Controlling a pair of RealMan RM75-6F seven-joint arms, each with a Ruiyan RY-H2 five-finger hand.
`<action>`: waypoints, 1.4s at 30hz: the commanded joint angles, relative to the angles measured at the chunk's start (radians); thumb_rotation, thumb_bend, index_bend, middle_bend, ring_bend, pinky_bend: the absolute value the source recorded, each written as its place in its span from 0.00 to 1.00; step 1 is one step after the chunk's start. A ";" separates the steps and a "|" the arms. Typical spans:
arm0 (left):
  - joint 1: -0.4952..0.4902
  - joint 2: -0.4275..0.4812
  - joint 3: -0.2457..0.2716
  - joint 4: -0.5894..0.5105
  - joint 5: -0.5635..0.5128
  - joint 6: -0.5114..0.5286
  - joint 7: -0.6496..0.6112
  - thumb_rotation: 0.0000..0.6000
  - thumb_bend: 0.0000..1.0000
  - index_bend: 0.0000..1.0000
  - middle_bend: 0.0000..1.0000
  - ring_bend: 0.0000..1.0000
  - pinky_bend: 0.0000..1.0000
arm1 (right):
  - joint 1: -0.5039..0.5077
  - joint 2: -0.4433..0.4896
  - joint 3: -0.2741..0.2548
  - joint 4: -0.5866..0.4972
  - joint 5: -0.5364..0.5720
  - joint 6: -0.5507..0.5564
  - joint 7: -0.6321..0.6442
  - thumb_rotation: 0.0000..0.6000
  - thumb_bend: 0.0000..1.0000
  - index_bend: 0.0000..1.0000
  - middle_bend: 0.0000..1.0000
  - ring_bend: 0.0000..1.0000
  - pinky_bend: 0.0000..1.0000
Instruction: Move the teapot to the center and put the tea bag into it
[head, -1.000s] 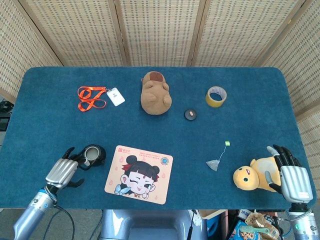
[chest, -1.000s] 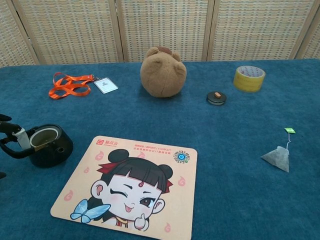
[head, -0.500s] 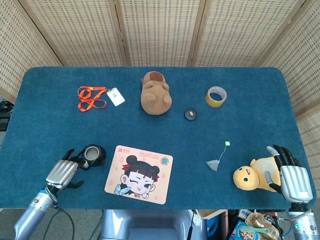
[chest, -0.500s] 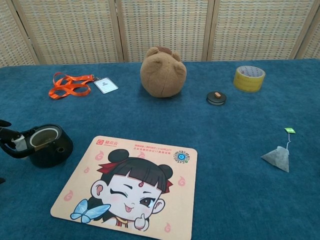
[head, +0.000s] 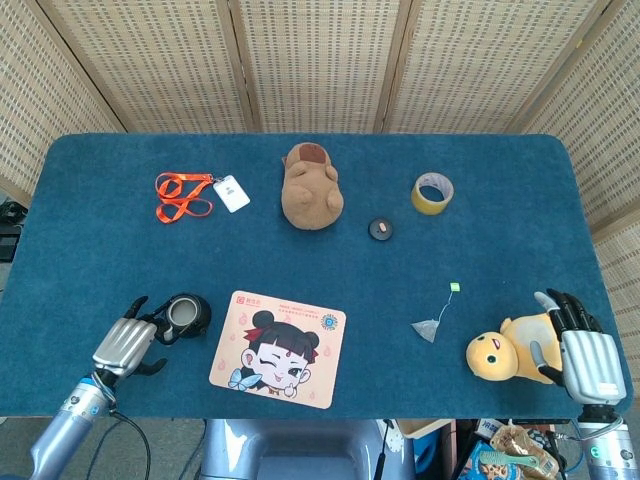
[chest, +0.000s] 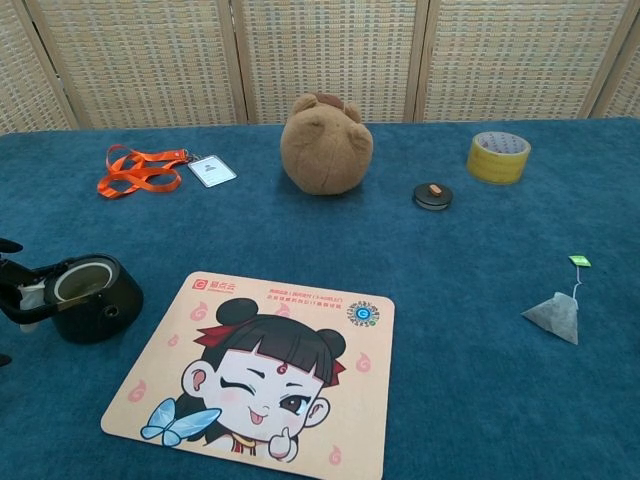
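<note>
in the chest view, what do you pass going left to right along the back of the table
Orange lanyard with white badge → brown plush toy → small round black lid with a brown knob → yellow roll of tape.

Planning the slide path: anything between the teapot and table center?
Only the cartoon mat, flat, right beside the teapot held by the left hand. Beyond the mat, the cloth toward center is bare.

light: bright, even, diffuse | shadows: soft and short, close beneath objects | glare: none on the blue cloth | focus: both views sharp | distortion: slight bowing at head-view edges
</note>
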 joint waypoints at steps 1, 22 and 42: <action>-0.002 -0.003 -0.001 -0.001 -0.007 -0.004 0.008 1.00 0.29 0.53 0.47 0.36 0.00 | -0.001 -0.002 -0.001 0.006 0.001 0.000 0.004 1.00 0.57 0.18 0.21 0.14 0.31; -0.026 -0.019 -0.021 -0.016 -0.040 -0.014 0.054 1.00 0.29 0.67 0.62 0.50 0.00 | 0.001 0.001 0.006 0.012 0.008 -0.002 0.016 1.00 0.57 0.18 0.21 0.14 0.31; -0.098 -0.045 -0.095 -0.014 -0.054 -0.073 -0.045 1.00 0.29 0.79 0.77 0.63 0.00 | -0.003 0.001 0.005 0.018 0.011 0.001 0.024 1.00 0.57 0.18 0.21 0.14 0.31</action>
